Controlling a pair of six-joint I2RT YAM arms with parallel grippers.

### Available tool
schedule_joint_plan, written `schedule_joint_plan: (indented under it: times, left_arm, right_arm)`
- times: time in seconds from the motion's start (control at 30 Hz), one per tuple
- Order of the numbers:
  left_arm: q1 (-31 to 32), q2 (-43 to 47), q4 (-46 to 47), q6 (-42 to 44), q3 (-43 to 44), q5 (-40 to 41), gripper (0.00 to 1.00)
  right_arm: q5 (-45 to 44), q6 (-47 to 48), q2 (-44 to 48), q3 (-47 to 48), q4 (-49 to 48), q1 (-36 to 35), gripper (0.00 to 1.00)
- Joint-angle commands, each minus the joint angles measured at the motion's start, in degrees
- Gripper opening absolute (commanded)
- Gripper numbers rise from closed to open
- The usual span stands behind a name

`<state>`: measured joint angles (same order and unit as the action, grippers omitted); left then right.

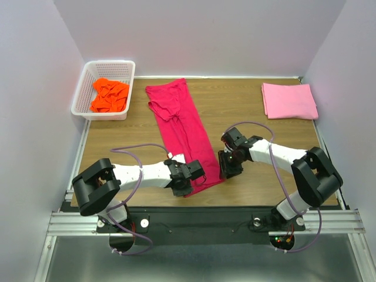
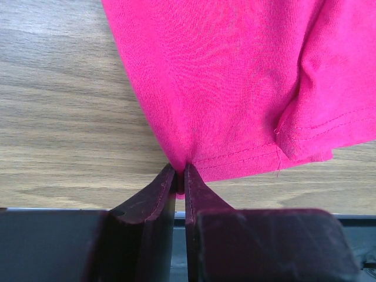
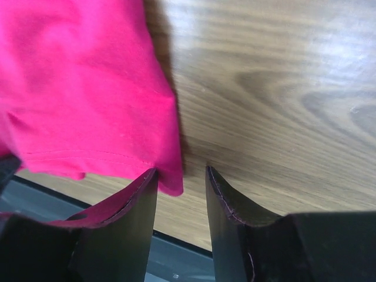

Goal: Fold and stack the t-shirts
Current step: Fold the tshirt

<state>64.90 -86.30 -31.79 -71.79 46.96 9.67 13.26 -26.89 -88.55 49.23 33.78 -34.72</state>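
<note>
A crimson-red t-shirt (image 1: 182, 126) lies as a long narrow strip down the middle of the wooden table. My left gripper (image 1: 191, 185) sits at its near left corner, shut on the hem. In the left wrist view the cloth (image 2: 235, 76) bunches into the pinch of that gripper (image 2: 180, 170). My right gripper (image 1: 226, 170) is at the near right corner, open. Its wrist view shows the hem corner (image 3: 167, 176) lying against the left finger, inside the gap of the gripper (image 3: 181, 171). A folded light pink t-shirt (image 1: 289, 101) rests at the far right. A bright orange t-shirt (image 1: 110, 96) lies crumpled in the basket.
A white lattice basket (image 1: 110, 64) stands at the far left corner of the table. White walls close in the left, back and right sides. The table's near edge and a metal rail (image 1: 194, 220) run just below both grippers.
</note>
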Motion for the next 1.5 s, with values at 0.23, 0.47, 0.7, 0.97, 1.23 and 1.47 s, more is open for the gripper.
schedule_joint_plan:
  times: [0.23, 0.47, 0.7, 0.97, 1.23, 1.47]
  left_arm:
    - [0.49, -1.15, -1.61, 1.47, -0.38, 0.0, 0.15]
    - [0.49, -1.5, -1.52, 2.0, -0.47, -0.09, 0.15]
    - [0.49, -0.8, -2.13, 2.09, -1.87, -0.79, 0.05]
    - [0.49, 2.8, -2.22, 1.48, -5.99, -3.07, 0.0]
    - [0.49, 3.51, -1.78, 2.88, -7.06, -5.1, 0.0]
    - [2.5, 2.63, -0.29, 2.27, -5.92, -7.56, 0.0]
  right_arm:
    - [-0.86, -1.76, -0.39, 0.34, -2.4, -2.46, 0.44]
    - [-2.36, -2.46, -1.62, 0.87, -2.4, -2.72, 0.42]
    - [-6.66, -0.62, -0.4, -1.5, -0.65, -2.72, 0.14]
    - [-8.85, -0.53, 4.26, -7.04, 2.87, -2.55, 0.11]
    - [-10.62, -1.58, 6.64, -5.38, 6.82, -1.84, 0.16]
    - [-9.04, -2.28, 7.25, -6.26, 8.32, -1.84, 0.12]
